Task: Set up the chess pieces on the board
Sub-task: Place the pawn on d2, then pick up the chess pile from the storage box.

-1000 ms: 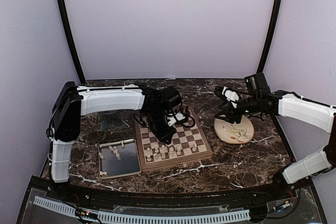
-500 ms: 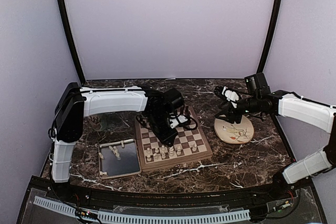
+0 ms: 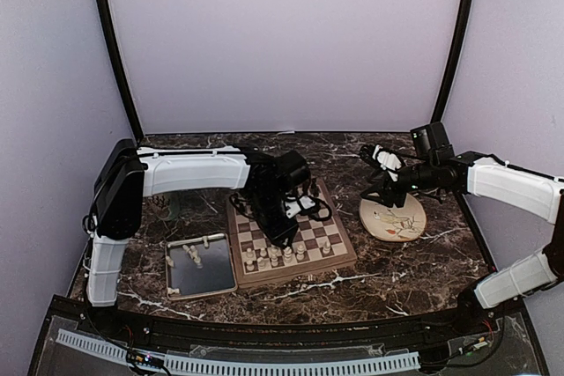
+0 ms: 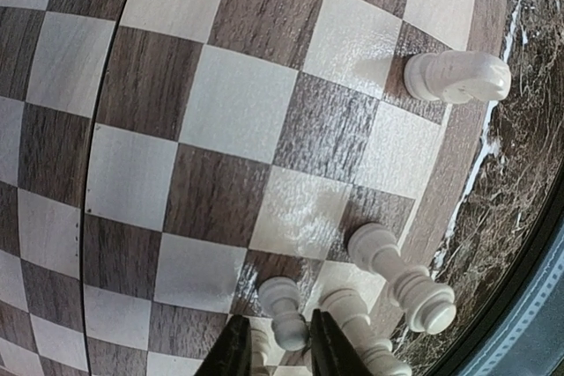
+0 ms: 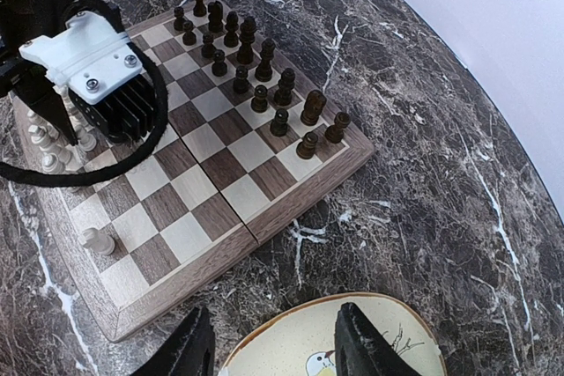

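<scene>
The left jaws stand narrowly parted over the chessboard (image 4: 220, 129), a white pawn (image 4: 284, 305) upright between them and not gripped, with other white pieces (image 4: 401, 283) just beside. The right jaws stand half open, holding nothing, above the painted plate (image 5: 308, 313), the dark pieces (image 5: 256, 68) ranked well beyond them.

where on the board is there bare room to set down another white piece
The middle ranks of the board are bare, between the dark brown pieces along one edge and the white pieces along the other. It is crowded at the white edge, where the left gripper straddles a pawn.
</scene>
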### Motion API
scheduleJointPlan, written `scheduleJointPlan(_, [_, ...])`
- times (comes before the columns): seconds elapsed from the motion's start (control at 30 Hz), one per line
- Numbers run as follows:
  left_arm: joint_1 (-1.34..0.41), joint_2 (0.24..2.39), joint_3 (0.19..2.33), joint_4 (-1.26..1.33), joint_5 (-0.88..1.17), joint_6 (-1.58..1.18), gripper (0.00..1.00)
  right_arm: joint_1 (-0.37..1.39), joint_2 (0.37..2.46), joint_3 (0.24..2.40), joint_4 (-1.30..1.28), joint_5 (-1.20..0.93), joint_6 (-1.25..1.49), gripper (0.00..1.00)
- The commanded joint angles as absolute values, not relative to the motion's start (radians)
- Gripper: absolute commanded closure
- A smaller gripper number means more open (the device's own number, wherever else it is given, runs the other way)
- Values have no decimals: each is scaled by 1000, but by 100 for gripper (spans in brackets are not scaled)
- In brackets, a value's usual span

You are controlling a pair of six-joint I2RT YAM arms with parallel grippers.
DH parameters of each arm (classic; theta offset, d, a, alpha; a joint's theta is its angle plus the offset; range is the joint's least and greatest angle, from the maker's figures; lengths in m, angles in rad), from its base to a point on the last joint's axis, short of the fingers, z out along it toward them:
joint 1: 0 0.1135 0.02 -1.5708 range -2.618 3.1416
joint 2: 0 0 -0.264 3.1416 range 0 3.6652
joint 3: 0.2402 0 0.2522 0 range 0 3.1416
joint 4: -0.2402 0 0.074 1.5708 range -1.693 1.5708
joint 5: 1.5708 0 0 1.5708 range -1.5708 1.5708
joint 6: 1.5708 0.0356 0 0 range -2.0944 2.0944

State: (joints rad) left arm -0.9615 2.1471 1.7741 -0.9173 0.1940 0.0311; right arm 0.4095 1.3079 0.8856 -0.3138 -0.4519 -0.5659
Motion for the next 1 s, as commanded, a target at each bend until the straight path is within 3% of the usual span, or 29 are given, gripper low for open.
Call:
scheduleJointPlan(0.0, [-971, 2146, 1800, -934, 196, 30, 73, 407, 1293, 876, -291, -453, -570, 53])
scheduleJointPlan(0.43, [-970, 2025, 1788, -962, 65, -7, 63, 407, 1294, 878, -297, -455, -572, 52])
scheduleJointPlan(0.73, [-894, 1650, 1426, -923, -204, -288, 61, 407, 1308, 880, -297, -458, -573, 52])
scheduleJointPlan(0.97, [-687, 1402, 1093, -870, -137, -476, 60, 406, 1313, 885, -301, -466, -576, 52])
